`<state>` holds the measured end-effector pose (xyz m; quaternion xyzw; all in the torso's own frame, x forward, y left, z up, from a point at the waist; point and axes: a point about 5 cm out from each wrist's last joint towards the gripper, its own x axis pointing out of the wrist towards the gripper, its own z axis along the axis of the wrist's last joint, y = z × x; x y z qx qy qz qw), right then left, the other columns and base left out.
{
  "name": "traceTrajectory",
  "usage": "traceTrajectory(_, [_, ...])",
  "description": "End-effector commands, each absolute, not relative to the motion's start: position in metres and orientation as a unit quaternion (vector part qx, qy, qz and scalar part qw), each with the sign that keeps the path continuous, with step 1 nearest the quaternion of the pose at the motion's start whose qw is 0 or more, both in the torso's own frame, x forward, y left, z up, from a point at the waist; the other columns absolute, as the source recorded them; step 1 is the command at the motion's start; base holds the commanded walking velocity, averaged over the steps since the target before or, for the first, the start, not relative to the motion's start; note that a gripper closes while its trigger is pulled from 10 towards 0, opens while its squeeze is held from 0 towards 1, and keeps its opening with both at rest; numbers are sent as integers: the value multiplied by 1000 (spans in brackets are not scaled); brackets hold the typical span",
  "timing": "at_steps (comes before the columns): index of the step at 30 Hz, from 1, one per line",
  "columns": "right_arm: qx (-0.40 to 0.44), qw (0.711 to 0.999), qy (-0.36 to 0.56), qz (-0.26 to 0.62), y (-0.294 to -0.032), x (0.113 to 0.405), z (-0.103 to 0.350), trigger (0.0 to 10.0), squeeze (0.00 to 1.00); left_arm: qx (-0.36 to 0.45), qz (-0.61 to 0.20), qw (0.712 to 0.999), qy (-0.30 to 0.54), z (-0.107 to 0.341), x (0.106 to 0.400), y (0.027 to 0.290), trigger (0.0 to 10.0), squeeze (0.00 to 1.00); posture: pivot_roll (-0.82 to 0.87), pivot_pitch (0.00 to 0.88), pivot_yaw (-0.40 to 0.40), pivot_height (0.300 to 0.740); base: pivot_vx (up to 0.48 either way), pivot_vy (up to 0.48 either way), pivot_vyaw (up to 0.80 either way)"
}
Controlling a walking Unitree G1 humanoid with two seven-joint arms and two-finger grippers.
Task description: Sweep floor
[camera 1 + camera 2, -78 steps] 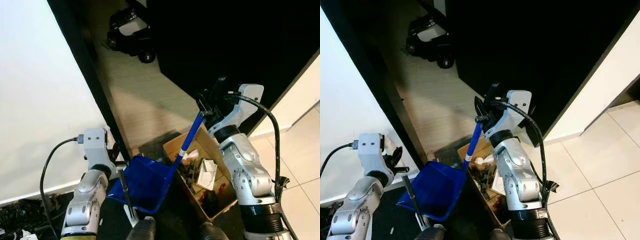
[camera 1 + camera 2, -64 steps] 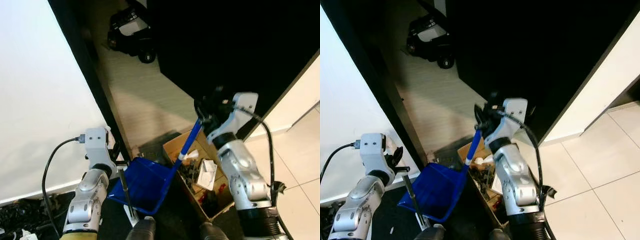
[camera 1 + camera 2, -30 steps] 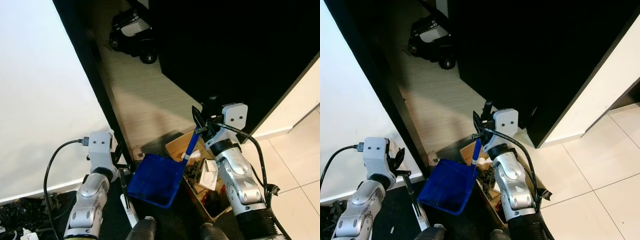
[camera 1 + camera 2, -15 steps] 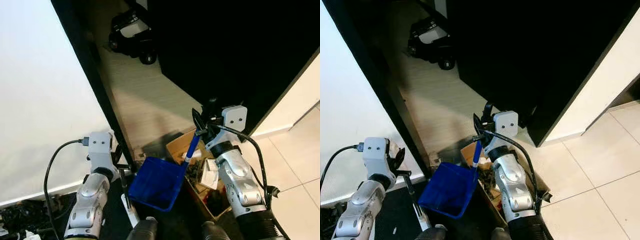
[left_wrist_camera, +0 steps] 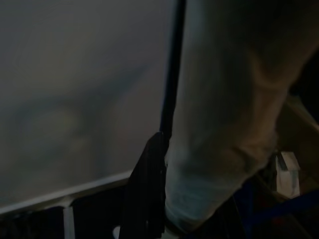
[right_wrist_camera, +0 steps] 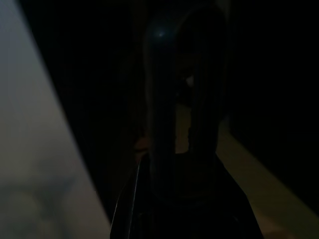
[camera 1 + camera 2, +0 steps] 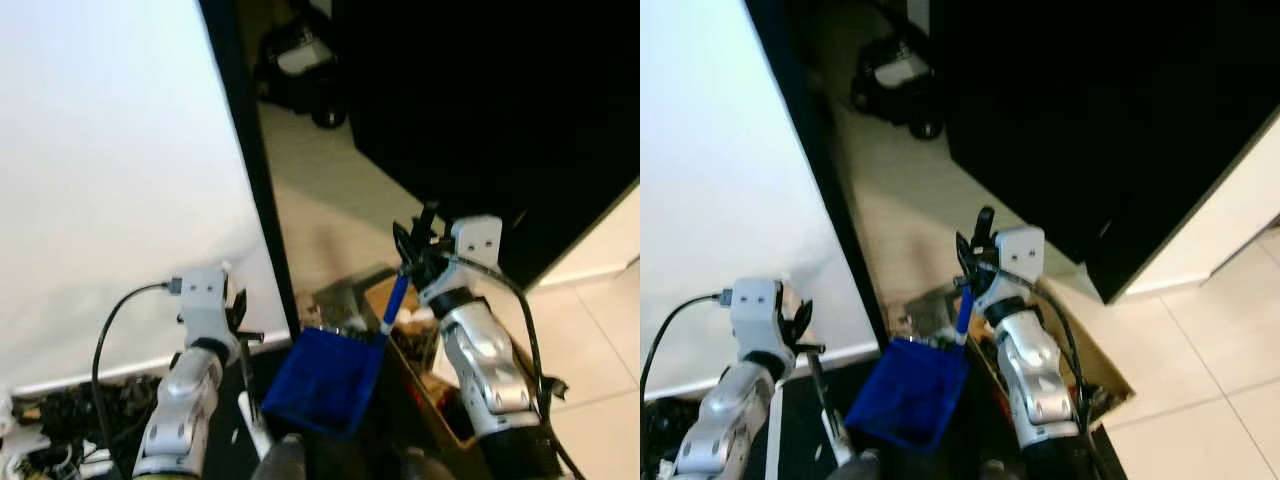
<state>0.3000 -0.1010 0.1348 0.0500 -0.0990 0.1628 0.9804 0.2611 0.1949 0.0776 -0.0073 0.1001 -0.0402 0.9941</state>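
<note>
While the right hand (image 7: 408, 262) stays out of the question as to finger gap, it is clamped on the top of the blue dustpan's (image 7: 328, 380) handle, so the pan hangs low between the two arms with its long handle rising up and to the robot's right, just above the far-left corner of an open cardboard box (image 7: 430, 365) of clutter. Closed on a dark broom stick (image 7: 247, 390), the left hand (image 7: 240, 318) holds it just left of the pan, the stick running down toward the floor (image 7: 330, 190), so the left hand is nearer for sweeping into the pan.
</note>
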Motion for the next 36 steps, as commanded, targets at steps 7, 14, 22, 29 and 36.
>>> traceTrajectory(7, [58, 977, -117, 169, -98, 298, 139, 10000, 0, -2, -41, 995, 96, 80, 261, 198, 10000, 0, 177, 115, -10, 740, 0, 279, 0])
traceTrajectory(14, [58, 977, -117, 168, -98, 299, 139, 10000, 0, -1, -42, 995, 96, 80, 262, 199, 10000, 0, 179, 116, -8, 740, 0, 277, 0])
traceTrajectory(22, [59, 977, -116, 168, -98, 298, 138, 10000, 0, -1, -41, 994, 97, 80, 261, 199, 10000, 0, 180, 120, -8, 740, 0, 271, 0])
traceTrajectory(29, [60, 977, -115, 167, -98, 298, 137, 10000, 0, 0, -42, 994, 97, 80, 261, 200, 10000, 0, 181, 122, -5, 740, 0, 190, 0])
traceTrajectory(36, [61, 978, -115, 166, -98, 298, 137, 10000, 0, 6, -46, 994, 95, 81, 261, 198, 10000, 0, 180, 124, -2, 740, 0, 0, 0])
